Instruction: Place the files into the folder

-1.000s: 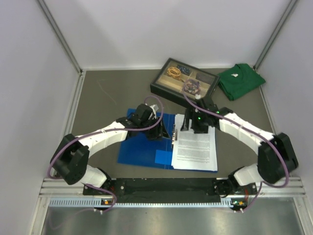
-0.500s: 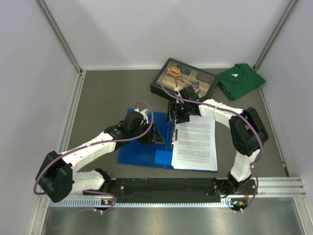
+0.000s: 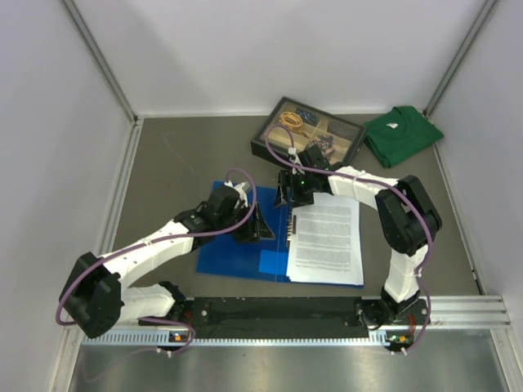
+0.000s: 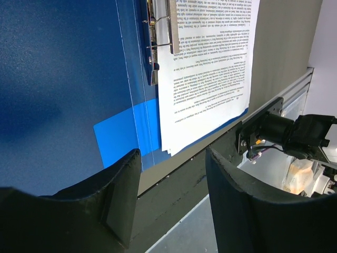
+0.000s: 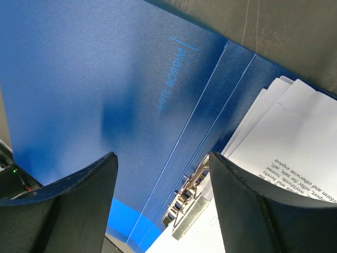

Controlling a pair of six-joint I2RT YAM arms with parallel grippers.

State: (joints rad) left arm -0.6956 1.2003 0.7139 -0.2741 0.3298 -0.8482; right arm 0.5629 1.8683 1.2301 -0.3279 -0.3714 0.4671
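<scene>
The blue folder (image 3: 233, 249) lies open and flat near the table's front. The files (image 3: 327, 241), white sheets with black text, lie on its right half under a metal clip (image 3: 290, 222) at the spine. My left gripper (image 3: 260, 224) is open and empty over the folder's left half, just left of the clip. My right gripper (image 3: 292, 192) is open and empty above the folder's far edge by the spine. The left wrist view shows the folder (image 4: 58, 89), files (image 4: 210, 68) and clip (image 4: 158, 37). The right wrist view shows the folder (image 5: 105, 89), files (image 5: 284, 147) and clip (image 5: 189, 200).
A black-framed compartment tray (image 3: 308, 137) with small items stands behind the folder. A green folded shirt (image 3: 402, 133) lies at the back right. White walls close in the table on three sides. The black and metal rail (image 3: 278, 309) runs along the front edge.
My right arm has swung left from above the files' top to the folder's far edge by the spine. My left gripper has moved a little nearer over the folder's left half.
</scene>
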